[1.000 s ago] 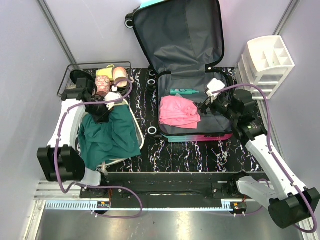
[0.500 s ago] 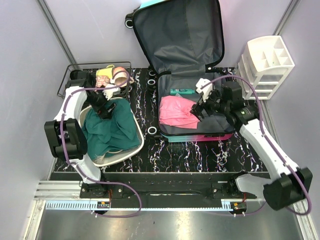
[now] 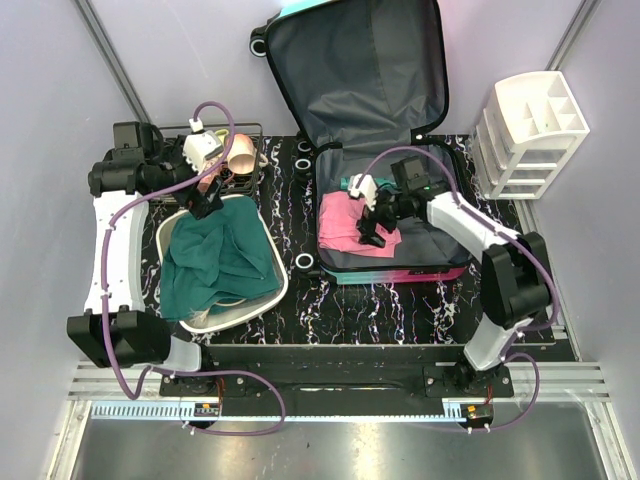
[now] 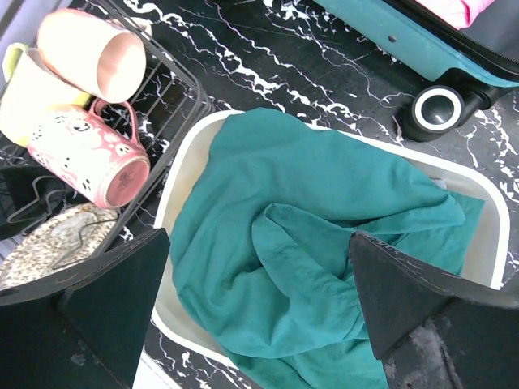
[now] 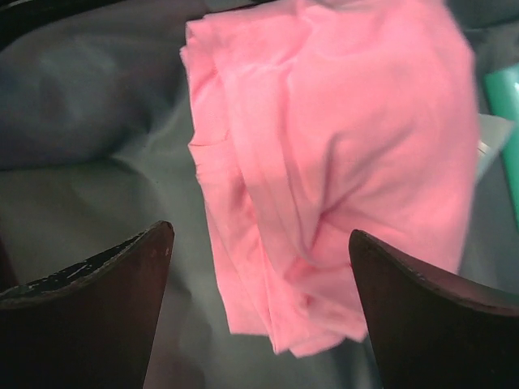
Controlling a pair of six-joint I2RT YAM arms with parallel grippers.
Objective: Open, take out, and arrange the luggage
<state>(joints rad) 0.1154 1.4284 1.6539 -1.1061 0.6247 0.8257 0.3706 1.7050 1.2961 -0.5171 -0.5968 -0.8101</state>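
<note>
Marbled table [image 3: 400,300], open luggage [image 3: 360,70] under right gripper [image 3: 372,230]

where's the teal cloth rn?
Top view, left side: crumpled teal cloth in the white plastic tub, left of the open teal-pink suitcase, near the black wire rack.

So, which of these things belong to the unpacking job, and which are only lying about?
Job: luggage; pink garment inside it; green cloth; white tub holding that cloth.
Probably idle: mugs; white drawer organizer.
</note>
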